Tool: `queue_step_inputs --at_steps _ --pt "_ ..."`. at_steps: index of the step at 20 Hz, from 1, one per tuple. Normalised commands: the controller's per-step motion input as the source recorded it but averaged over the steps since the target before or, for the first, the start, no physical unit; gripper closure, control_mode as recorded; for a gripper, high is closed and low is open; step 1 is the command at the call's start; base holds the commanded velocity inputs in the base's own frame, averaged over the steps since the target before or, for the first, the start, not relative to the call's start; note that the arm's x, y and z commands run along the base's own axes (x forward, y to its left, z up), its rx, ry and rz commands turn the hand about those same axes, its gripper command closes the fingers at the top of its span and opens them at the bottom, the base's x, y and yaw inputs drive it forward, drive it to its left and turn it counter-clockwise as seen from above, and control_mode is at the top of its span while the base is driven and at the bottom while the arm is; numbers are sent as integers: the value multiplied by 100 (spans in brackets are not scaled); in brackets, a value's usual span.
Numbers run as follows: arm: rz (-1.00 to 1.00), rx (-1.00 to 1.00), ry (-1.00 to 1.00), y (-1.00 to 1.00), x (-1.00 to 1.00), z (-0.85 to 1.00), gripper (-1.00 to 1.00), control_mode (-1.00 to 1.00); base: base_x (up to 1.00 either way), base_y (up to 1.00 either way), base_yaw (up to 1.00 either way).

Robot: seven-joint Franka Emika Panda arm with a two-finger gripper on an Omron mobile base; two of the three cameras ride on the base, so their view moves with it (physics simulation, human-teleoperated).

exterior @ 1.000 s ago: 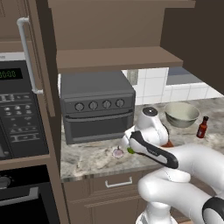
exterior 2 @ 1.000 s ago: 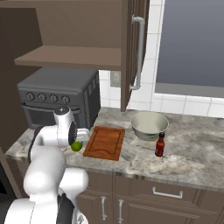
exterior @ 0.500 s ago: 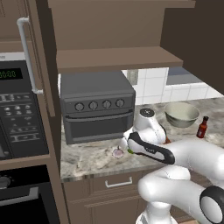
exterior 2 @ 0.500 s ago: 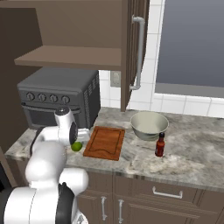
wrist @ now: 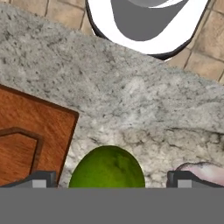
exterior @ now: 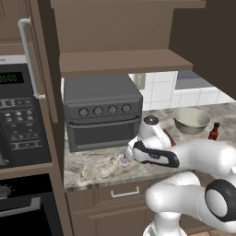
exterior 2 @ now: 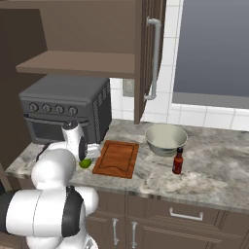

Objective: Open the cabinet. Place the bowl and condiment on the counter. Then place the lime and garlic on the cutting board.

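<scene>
**One lime between wide jaws on a stone counter**

One speckled grey-beige counter (exterior 2: 209, 177) runs across the middle of both base views, with brown drawers (exterior 2: 185, 214) under it and white wall tiles (exterior 2: 192, 116) behind. At the upper part of each frame hangs one brown cabinet (exterior: 115, 27), both doors swung out; one door with its long silver handle (exterior 2: 154, 58) sits upper centre in the right base view. Its single shelf (exterior: 120, 62) is bare wood. One dark grey toaster oven (exterior: 101, 110) stands under the shelf, and one black microwave (exterior: 20, 120) fills the left edge of the left base view.

One pale grey-green bowl (exterior 2: 166, 138) sits upright on the counter, centre right in the right base view. One dark-red sauce bottle (exterior 2: 178, 161) stands just in front of it, apart from it. One reddish-brown cutting board (exterior 2: 116, 158) lies flat left of the bowl, nothing on it.

One lime (wrist: 107, 168) rests on the stone just off the board's corner, at the bottom centre of the hand view. One garlic bulb (wrist: 199, 170) lies near it at the lower right, also on the stone, showing pinkish in the left base view.

One gripper (wrist: 109, 179) is lowered over the lime, jaws spread wide on either side of the fruit and not closed on it.
</scene>
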Motion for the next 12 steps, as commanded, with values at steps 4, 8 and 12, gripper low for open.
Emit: queue_step_inputs --at_steps 4,8,12 --pt "3 -1 1 0 16 -14 -100 -100 0 0 0" --pt "4 -1 1 3 23 -11 -100 -100 0 0 0" --pt "3 -3 1 6 16 -8 -100 -100 0 0 0"
